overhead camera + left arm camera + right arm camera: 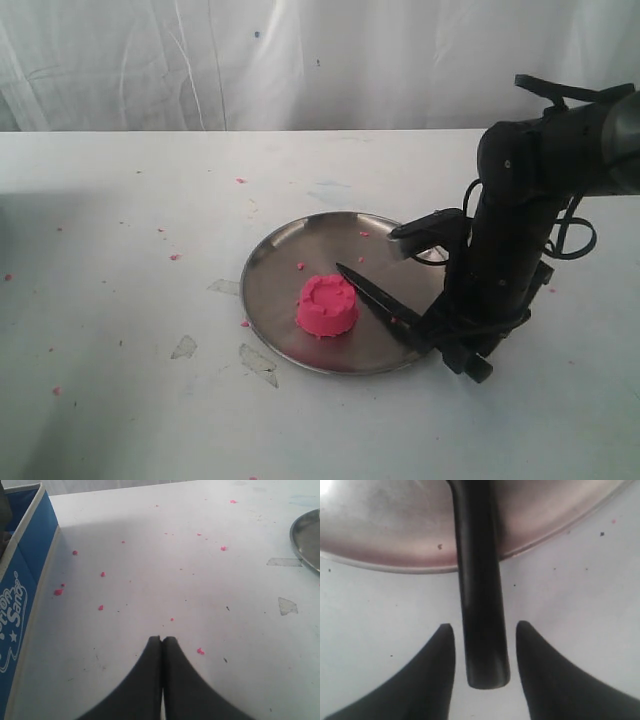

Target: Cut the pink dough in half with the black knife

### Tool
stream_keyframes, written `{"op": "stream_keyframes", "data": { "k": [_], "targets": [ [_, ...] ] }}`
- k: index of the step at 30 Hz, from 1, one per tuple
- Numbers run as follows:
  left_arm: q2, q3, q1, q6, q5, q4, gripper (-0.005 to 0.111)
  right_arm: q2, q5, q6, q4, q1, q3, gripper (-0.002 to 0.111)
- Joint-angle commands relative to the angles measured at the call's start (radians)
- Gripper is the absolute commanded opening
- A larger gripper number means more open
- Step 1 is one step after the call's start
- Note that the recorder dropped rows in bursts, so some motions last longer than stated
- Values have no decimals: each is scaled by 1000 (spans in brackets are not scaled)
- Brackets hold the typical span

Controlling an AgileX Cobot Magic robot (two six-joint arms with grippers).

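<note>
The right gripper (482, 630), jaws apart astride the slim black knife's (480, 595) handle, could nudge it aside while closing.

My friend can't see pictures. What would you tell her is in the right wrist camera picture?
The black knife has its handle lying between the two open black fingers of the right gripper, which are not touching it. The handle crosses the rim of a round steel plate and sticks out over a white table. No pink dough shows here.
</note>
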Motion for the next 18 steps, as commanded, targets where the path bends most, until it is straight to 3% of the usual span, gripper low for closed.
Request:
{"op": "stream_keyframes", "data": {
  "k": [1,8,12,18],
  "targets": [
    [-4,3,-7,0,-2,-8,0,-1,-4,26,0,0,-2,39],
    [-4,3,-7,0,-2,-8,0,-88,48,0,86,0,-68,39],
    [-4,3,-16,0,-2,-8,0,-191,-92,-10,-54,-15,-56,35],
    [-4,3,-25,0,-2,-8,0,-254,-331,608,-500,-164,-3,22]
  ]
}}
